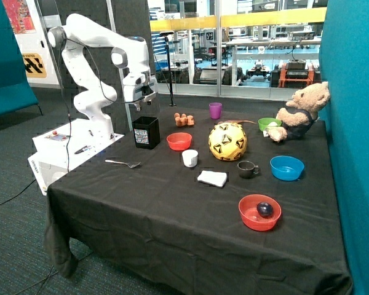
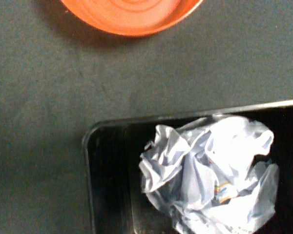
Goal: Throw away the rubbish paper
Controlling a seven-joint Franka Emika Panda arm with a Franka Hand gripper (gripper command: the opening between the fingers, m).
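A crumpled paper wad (image 2: 210, 175) lies inside the black bin (image 1: 146, 132) beside the red bowl (image 1: 179, 141), so that part looks done. The gripper (image 1: 139, 98) hovers above the bin, its state not discernible. No second wad is visible on the table (image 1: 160, 209).
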